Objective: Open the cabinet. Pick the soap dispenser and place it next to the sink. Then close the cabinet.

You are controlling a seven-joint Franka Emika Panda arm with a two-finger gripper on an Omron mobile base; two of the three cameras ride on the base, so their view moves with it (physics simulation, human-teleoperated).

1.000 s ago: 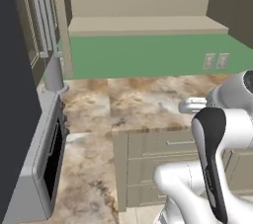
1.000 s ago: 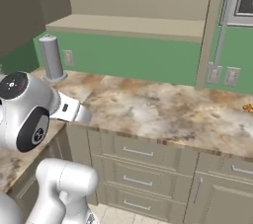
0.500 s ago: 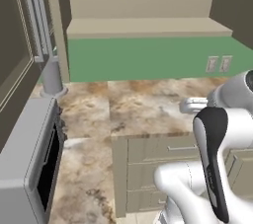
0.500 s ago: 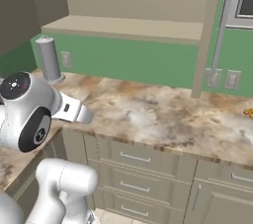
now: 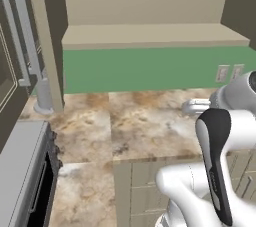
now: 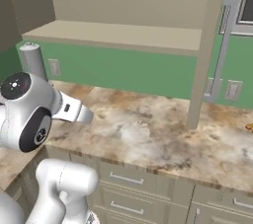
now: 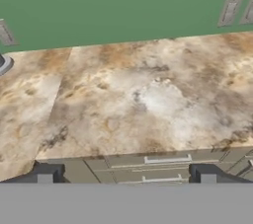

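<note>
— The cabinet [image 6: 148, 1], where does it stand?

— On the green wall [image 5: 150, 68] above my marbled brown counter [image 7: 143, 104], both doors swung wide, its beige shelf [image 5: 150, 36] bare.

— And your pincer [image 7: 126, 174]?

— Fingers [image 7: 45, 174] spread wide apart, holding nothing, over the counter's front edge above the beige drawer fronts [image 6: 133, 193]. A grey post [image 5: 42, 93] stands by the left door.

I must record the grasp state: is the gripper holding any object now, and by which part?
Nothing is held. The gripper is open, and between its fingertips only the marbled counter and the drawer fronts appear.
</note>
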